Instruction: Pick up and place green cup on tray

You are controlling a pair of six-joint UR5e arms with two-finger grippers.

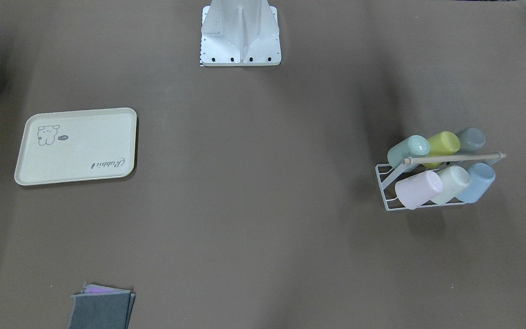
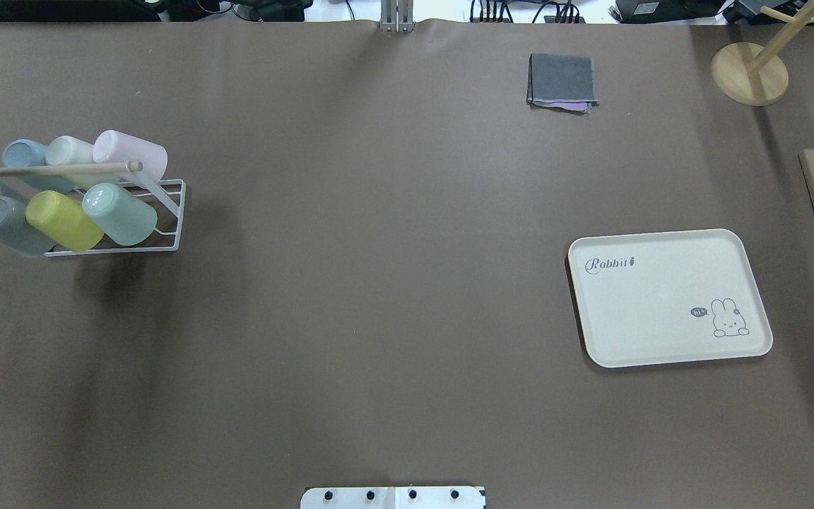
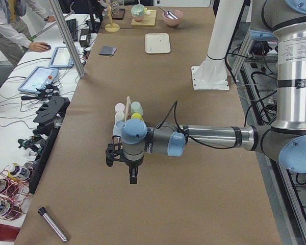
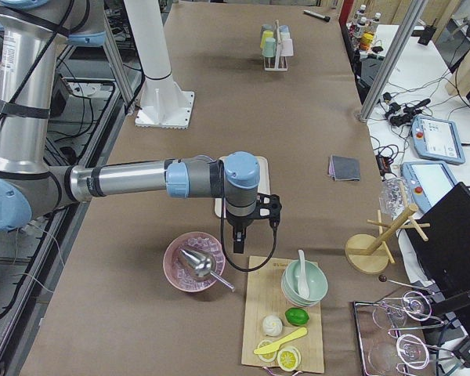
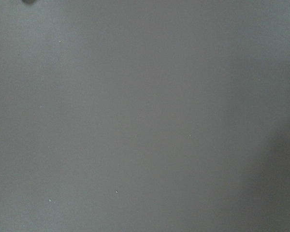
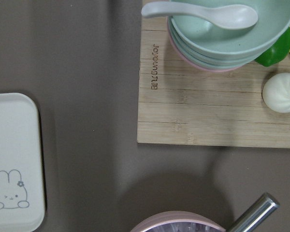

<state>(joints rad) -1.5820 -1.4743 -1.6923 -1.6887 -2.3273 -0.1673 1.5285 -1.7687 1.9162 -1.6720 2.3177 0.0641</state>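
Note:
The green cup (image 2: 121, 212) is a mint tumbler lying tilted in a white wire rack (image 2: 179, 215) at the table's left; it also shows in the front view (image 1: 408, 151). The cream tray (image 2: 668, 297) lies empty at the right, also in the front view (image 1: 78, 146) and the right wrist view (image 6: 12, 159). My left gripper (image 3: 133, 176) hangs above the table beyond the rack, toward the table's left end. My right gripper (image 4: 239, 239) hangs between the tray and a wooden board. Both show only in side views, so I cannot tell if they are open or shut.
The rack also holds yellow-green (image 2: 61, 219), grey-blue (image 2: 8, 223), pink, cream and light blue cups. Folded grey cloths (image 2: 562, 81) lie at the back, right of centre. A wooden mug tree (image 2: 750, 71), a wooden board (image 6: 217, 96) with stacked bowls (image 6: 227, 34) and a pink bowl (image 4: 194, 262) stand past the tray.

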